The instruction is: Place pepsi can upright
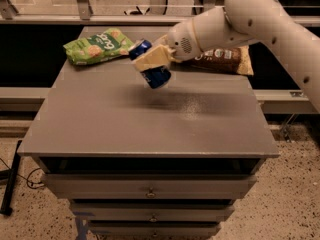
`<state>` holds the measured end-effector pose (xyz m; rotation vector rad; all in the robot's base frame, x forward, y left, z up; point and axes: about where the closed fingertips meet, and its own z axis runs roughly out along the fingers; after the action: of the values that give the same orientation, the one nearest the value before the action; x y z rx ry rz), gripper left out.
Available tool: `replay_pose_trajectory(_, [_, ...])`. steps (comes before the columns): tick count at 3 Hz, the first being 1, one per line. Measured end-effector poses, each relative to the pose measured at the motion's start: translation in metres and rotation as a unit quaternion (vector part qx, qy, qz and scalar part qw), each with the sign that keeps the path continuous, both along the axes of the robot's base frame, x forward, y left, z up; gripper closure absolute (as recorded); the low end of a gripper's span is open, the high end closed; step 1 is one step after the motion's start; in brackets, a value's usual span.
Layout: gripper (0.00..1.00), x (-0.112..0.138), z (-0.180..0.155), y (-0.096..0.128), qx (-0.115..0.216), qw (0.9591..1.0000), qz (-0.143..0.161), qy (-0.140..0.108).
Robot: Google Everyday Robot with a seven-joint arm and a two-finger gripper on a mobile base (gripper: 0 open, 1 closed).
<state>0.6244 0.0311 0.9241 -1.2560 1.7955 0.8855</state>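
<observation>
The pepsi can point(151, 73) is dark blue with a silver end. It hangs tilted in the air above the back middle of the grey table top point(150, 119). My gripper point(149, 60) reaches in from the right and is shut on the can, its cream fingers point(150, 59) across the can's middle. The can's upper end points back left and its lower end points front right. A faint shadow lies on the table below it.
A green snack bag point(97, 45) lies at the back left of the table. A brown snack bag point(225, 60) lies at the back right, partly behind my arm point(240, 19). Drawers point(150, 189) sit below the table's front edge.
</observation>
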Motion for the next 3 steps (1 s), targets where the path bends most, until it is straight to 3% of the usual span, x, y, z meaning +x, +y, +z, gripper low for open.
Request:
replay_pose_trajectory(1, [1.0, -0.007, 0.006, -0.046, 0.08, 0.9958, -0.042, 0.012])
replay_pose_trajectory(2, [1.0, -0.013, 0.005, -0.078, 0.13, 0.9883, -0.078, 0.009])
replay_pose_trajectory(3, [1.0, -0.023, 0.003, -0.095, 0.165, 0.9796, -0.114, -0.012])
